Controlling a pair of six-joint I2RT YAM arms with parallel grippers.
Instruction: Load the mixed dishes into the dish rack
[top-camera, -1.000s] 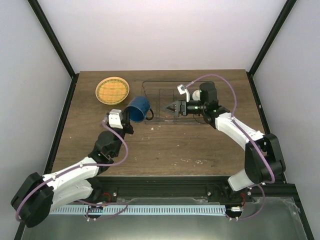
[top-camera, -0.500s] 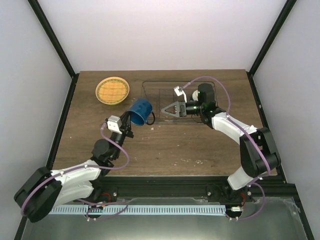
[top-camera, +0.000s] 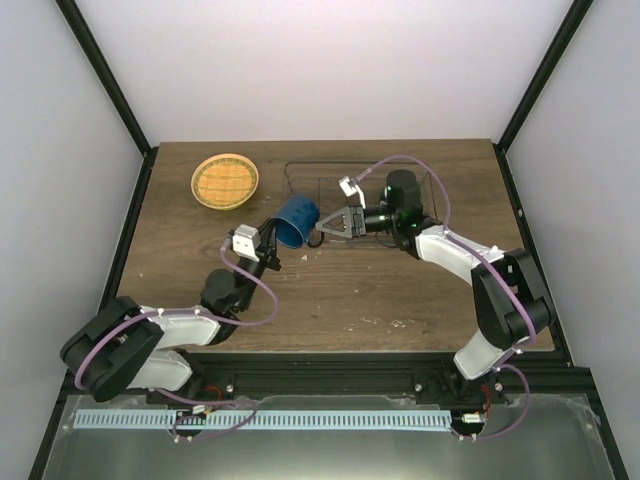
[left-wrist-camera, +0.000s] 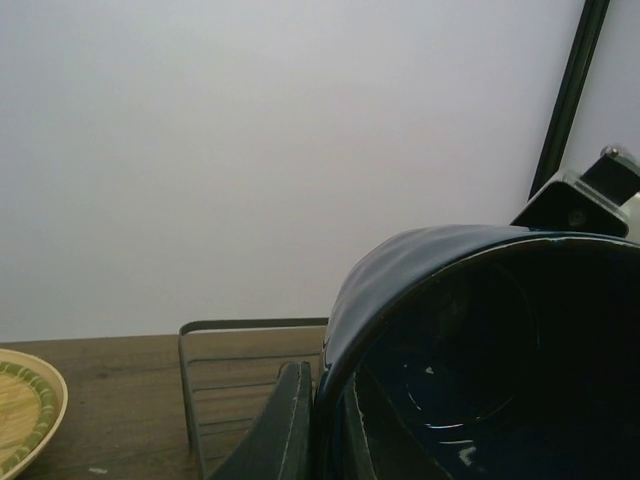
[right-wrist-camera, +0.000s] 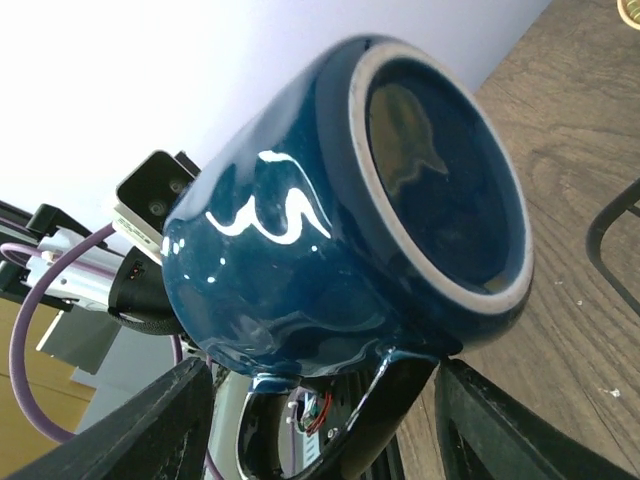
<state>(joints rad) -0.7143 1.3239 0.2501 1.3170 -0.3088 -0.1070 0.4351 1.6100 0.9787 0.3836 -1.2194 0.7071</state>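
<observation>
Across the far right part of the tabletop (top-camera: 400, 290), the dish rack (top-camera: 330, 166) is sitting. Left of the rack and well apart from it, the yellow-orange plate (top-camera: 225, 181) is lying flat. At the rack's near left corner, the dark blue mug (top-camera: 297, 220) is hanging on its side, base facing the rack. The left tool (top-camera: 272, 232) is pinching the mug's rim. Over the rack, the right tool (top-camera: 322, 228) is gaping wide, the mug's handle lying between its fingers

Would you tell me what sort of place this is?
Probably a lab test cell, not a kitchen: blank white panels in black framing enclose a wooden table, left arm and right arm bolted on.
</observation>
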